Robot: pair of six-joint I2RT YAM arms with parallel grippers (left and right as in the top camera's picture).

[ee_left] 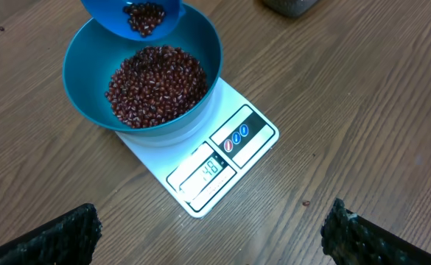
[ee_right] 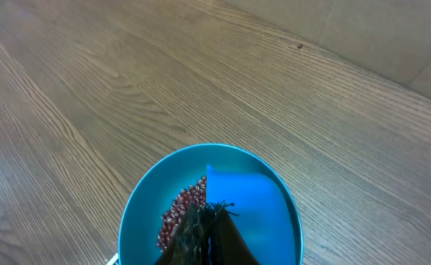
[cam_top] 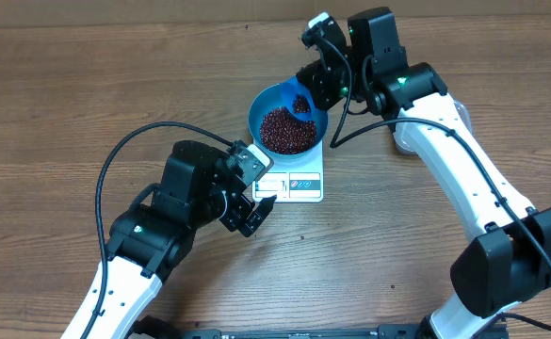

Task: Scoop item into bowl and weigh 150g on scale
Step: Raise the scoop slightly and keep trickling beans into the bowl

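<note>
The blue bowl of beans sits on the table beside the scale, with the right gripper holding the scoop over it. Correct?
Not quite. The bowl sits on the scale, not beside it; the left wrist view shows this. The beans are in it, and the right gripper holds the scoop over it.

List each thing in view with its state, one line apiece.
bowl, upright on the scale, partly filled with beans.
beans, most heaped in the bowl, some in the scoop.
scale, switched on, display showing digits, bowl on it.
scoop, tilted over the bowl, beans inside.
left claw, open, empty, hovering before the scale.
right claw, shut on the scoop.
</note>
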